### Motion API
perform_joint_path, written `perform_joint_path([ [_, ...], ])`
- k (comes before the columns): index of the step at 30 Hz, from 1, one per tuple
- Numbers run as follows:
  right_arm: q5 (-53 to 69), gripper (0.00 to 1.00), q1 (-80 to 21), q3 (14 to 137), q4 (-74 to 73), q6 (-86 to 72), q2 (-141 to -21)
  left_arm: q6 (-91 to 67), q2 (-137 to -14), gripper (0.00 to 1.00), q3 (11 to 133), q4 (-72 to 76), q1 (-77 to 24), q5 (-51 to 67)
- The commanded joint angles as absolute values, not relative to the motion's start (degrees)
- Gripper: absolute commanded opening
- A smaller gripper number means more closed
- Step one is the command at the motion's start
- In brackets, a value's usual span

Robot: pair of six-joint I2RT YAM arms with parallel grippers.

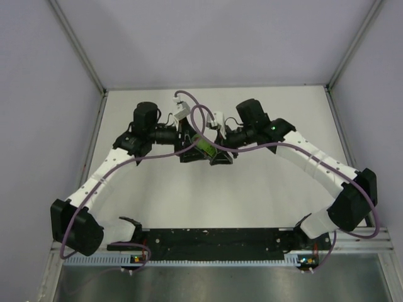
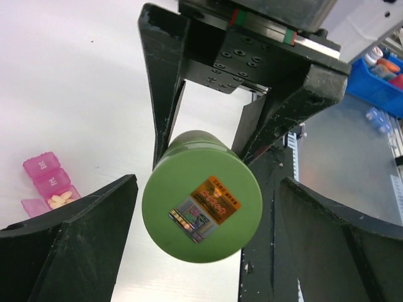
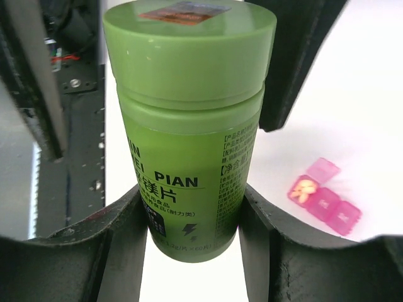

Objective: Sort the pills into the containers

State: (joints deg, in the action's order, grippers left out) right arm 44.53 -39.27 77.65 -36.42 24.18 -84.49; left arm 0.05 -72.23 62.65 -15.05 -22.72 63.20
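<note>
A green pill bottle (image 3: 189,126) with its cap on is held in the air at mid-table (image 1: 203,146). My right gripper (image 3: 192,195) is shut on its lower body. In the left wrist view the cap (image 2: 201,204) faces the camera. My left gripper (image 2: 208,189) is open, its fingers (image 2: 75,239) wide on either side of the cap and not touching it. The pink pill box (image 2: 45,182) lies on the white table below, one lid open over pale pills (image 2: 60,200). It also shows in the right wrist view (image 3: 327,200). The arms hide it in the top view.
A blue bin (image 2: 384,75) with small items sits beyond the table's metal edge. A black mounting strip (image 1: 214,242) runs along the near edge between the arm bases. Grey enclosure walls (image 1: 50,75) close in the left, right and back.
</note>
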Motion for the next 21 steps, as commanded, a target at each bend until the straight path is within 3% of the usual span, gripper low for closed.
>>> perform_joint_path([
  [1, 35.44, 0.0, -40.34, 77.7, -28.75, 21.36, -80.86, -13.26, -69.52, 0.99, 64.24, -6.59, -22.06, 56.61],
  [15, 16.35, 0.0, -43.42, 74.09, -21.36, 19.42, -77.96, -23.64, -74.52, 0.99, 72.68, -11.33, -21.97, 39.83],
  [21, 15.21, 0.0, -43.59, 73.56, -20.83, 19.16, -77.87, -25.4, -76.73, 0.83, 73.92, -13.8, -21.89, 39.2],
])
